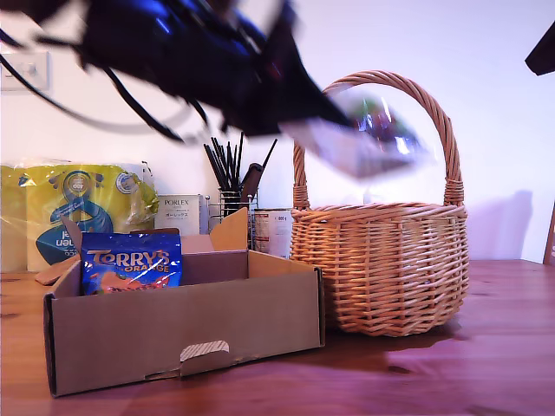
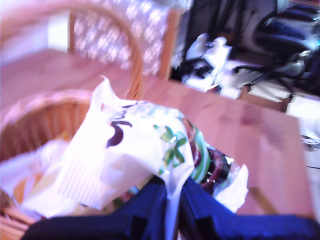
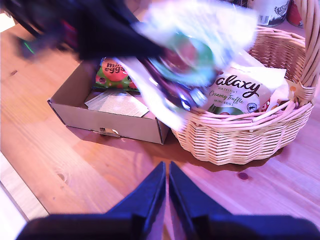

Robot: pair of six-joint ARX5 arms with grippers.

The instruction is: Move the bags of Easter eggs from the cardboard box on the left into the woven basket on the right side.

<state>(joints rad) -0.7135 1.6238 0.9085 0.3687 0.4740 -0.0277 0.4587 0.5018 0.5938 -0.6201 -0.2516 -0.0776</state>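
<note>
A white-and-green Galaxy bag (image 1: pixel 373 139) hangs blurred under the handle of the woven basket (image 1: pixel 381 269), with my first gripper (image 1: pixel 325 117) shut on it. The first wrist view shows my first gripper (image 2: pixel 172 200) pinching that bag (image 2: pixel 130 150) above the basket's rim (image 2: pixel 35 125). Another Galaxy bag (image 3: pixel 240 90) lies inside the basket (image 3: pixel 240 145). The cardboard box (image 1: pixel 173 334) at the exterior view's left holds a blue Terry's bag (image 1: pixel 130 260). A mini eggs bag (image 3: pixel 112 72) also lies in the box (image 3: pixel 110 122). My second gripper (image 3: pixel 167 185) is shut on nothing, off the table in front of box and basket.
Behind the box stand a yellow-and-blue plastic pack (image 1: pixel 78 208), a white Porlex carton (image 1: pixel 178 212), a wire holder with black sticks (image 1: pixel 230 186) and a tin (image 1: pixel 276 230). Bare wooden table (image 1: pixel 486 347) lies in front of the basket. A dark shape (image 1: pixel 542 48) pokes in at the exterior view's upper right.
</note>
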